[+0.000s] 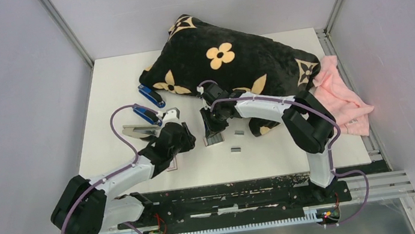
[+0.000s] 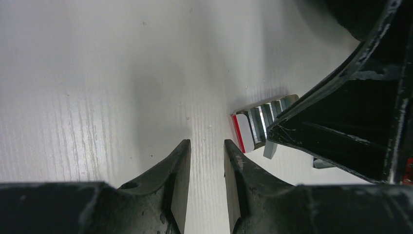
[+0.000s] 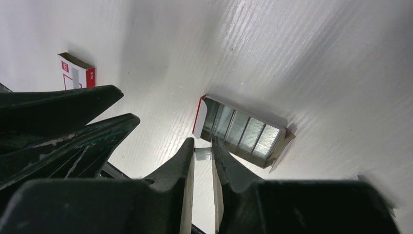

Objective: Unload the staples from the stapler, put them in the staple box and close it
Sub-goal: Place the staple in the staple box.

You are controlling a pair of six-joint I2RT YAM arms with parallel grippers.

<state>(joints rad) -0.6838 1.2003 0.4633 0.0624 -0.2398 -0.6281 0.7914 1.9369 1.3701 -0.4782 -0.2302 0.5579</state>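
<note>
A blue stapler (image 1: 145, 114) lies open at the left of the table, its silver rail (image 1: 136, 130) swung out. My right gripper (image 3: 203, 145) is shut on a short silvery strip of staples (image 3: 203, 155), just above the table beside an open staple box (image 3: 242, 132). From above, that gripper (image 1: 214, 129) hangs over the box (image 1: 214, 141). Two more staple strips (image 1: 238, 131) (image 1: 235, 149) lie loose to its right. My left gripper (image 2: 207, 144) stands slightly open over bare table, empty, close to the left of the box (image 2: 251, 127).
A second blue stapler (image 1: 151, 96) lies by a black flowered pillow (image 1: 227, 57) at the back. A pink cloth (image 1: 342, 96) sits at the right edge. A white-and-red box sleeve (image 3: 77, 75) lies near the left arm (image 1: 122, 176).
</note>
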